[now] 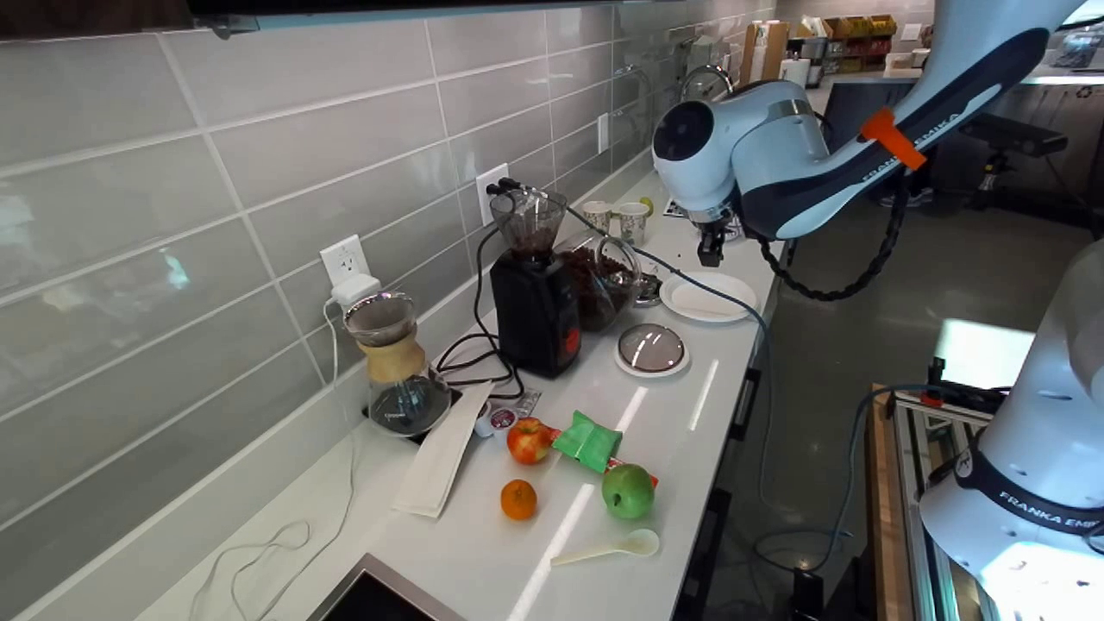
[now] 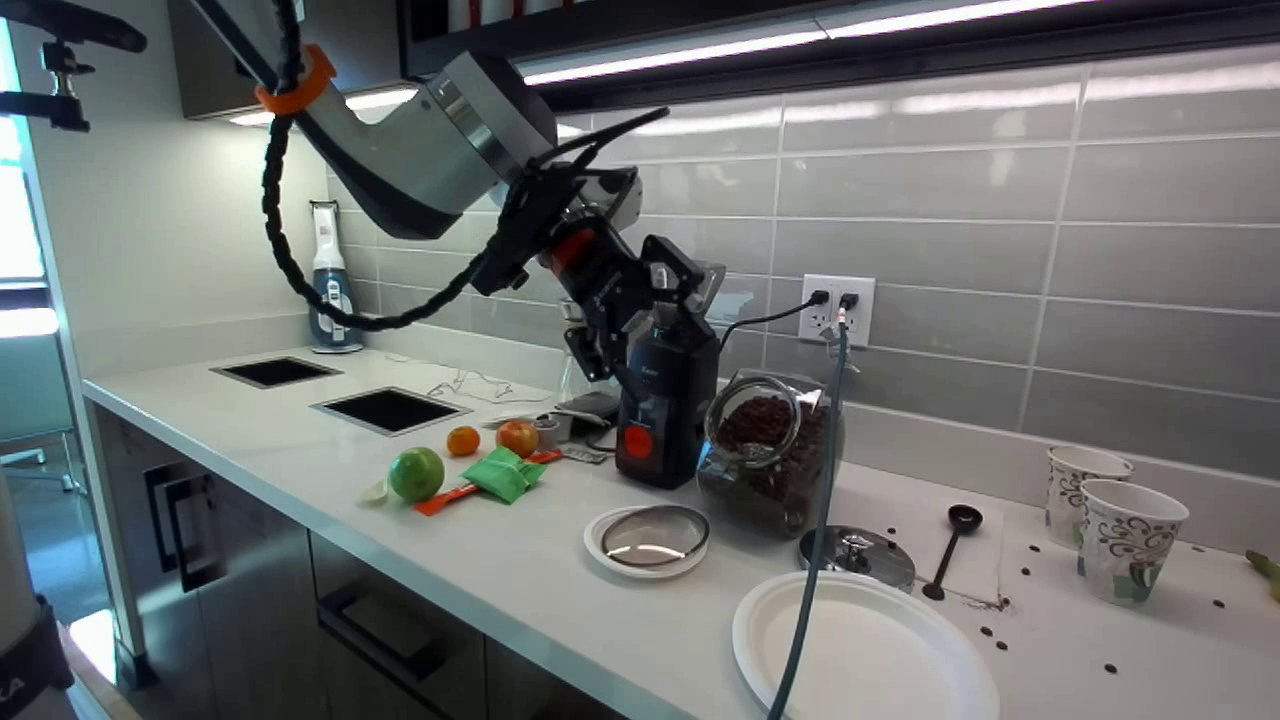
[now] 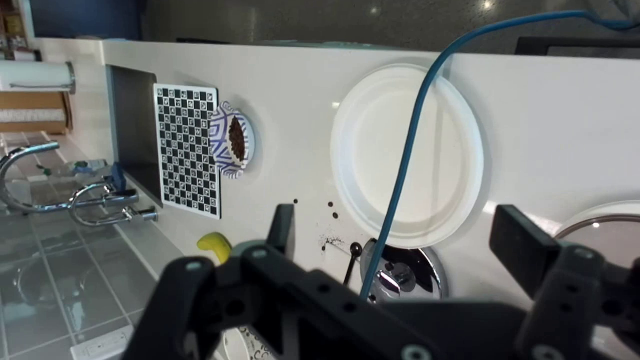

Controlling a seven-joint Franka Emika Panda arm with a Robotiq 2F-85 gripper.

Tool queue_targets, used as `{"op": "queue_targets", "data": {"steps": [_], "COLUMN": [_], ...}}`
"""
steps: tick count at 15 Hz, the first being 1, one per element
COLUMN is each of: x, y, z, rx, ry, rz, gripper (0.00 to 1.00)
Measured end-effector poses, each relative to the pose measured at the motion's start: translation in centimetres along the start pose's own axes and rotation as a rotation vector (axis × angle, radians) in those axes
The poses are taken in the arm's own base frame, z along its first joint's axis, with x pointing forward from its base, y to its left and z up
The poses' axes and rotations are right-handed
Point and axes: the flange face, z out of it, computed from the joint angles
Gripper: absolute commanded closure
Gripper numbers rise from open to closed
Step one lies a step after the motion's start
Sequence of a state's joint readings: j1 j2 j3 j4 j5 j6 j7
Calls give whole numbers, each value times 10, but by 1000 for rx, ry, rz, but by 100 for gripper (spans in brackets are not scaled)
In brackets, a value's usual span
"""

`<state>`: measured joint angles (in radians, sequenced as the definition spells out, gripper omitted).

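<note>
My gripper (image 3: 400,230) is open with its fingers wide apart and nothing between them. It hangs above the counter and also shows in both exterior views (image 1: 711,246) (image 2: 640,310). In the wrist view, a large white plate (image 3: 450,165) lies below and ahead of the fingers. A blue cable (image 3: 412,125) runs across the plate. A shiny metal lid (image 3: 425,275) and a black scoop (image 3: 351,265) lie between the fingers' outlines, lower down. A patterned bowl with brown contents (image 3: 227,135) sits by a checkered board (image 3: 187,150). A mesh strainer (image 2: 655,537) rests on a small white dish.
A black grinder (image 1: 535,310) and a glass jar of beans (image 1: 595,285) stand by the tiled wall. A glass carafe (image 1: 405,401), red apple (image 1: 529,440), orange (image 1: 518,499), green apple (image 1: 628,492), green packet (image 1: 588,442) and spoon (image 1: 638,543) are farther along. Paper cups (image 2: 1130,540) stand opposite.
</note>
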<state>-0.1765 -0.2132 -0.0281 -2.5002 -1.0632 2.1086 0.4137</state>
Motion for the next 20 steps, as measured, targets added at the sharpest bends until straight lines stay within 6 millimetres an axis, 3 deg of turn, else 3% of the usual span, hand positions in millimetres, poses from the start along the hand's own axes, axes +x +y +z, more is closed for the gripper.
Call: {"op": "queue_targets", "data": {"steps": [8,20], "x": [48,110], "y": [-22,-67], "z": [37,62], "rx": [34,114], "ry": [105,55], "rz": [23,117], "gripper": [0,0]}}
